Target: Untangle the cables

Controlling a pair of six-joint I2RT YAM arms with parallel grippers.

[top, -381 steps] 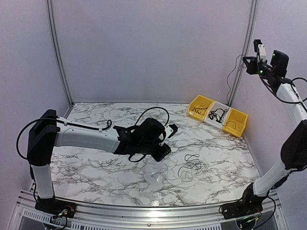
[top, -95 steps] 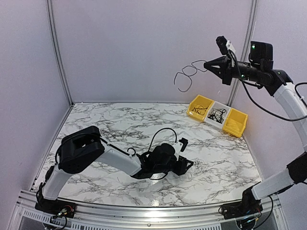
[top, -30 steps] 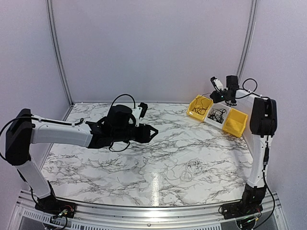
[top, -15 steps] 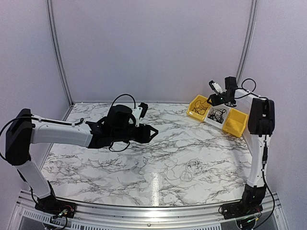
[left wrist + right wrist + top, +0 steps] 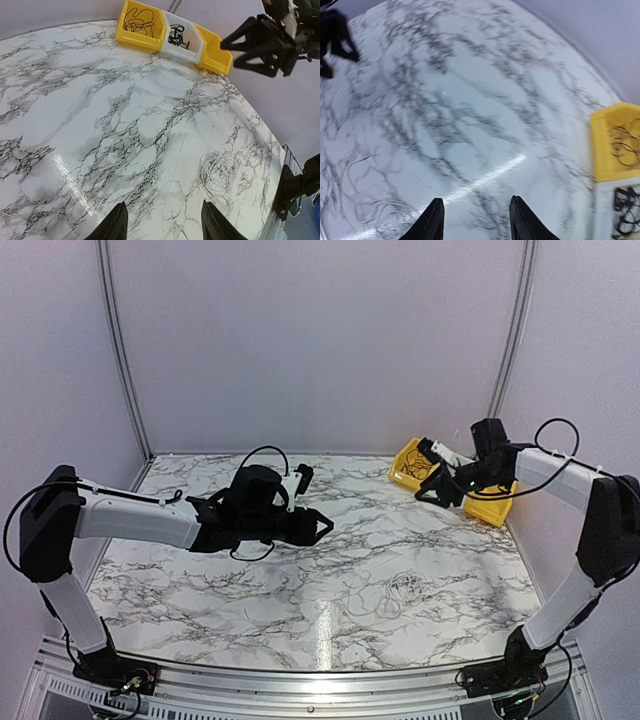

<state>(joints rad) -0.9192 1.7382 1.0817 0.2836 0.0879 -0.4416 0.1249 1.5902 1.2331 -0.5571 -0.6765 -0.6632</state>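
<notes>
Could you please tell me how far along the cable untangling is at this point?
Done: a black cable lies in the yellow bin and a second cable in the white bin. In hand: nothing; the right gripper by the bins and the left gripper above the table are both open and empty. Left: the tangle on the table, not yet separated.

The cables lie on the table, with bins behind them, far right.

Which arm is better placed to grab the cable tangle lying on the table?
Probably left: the left gripper, open, faces the cable tangle just ahead; the right gripper, also open, sits by the bins.
</notes>
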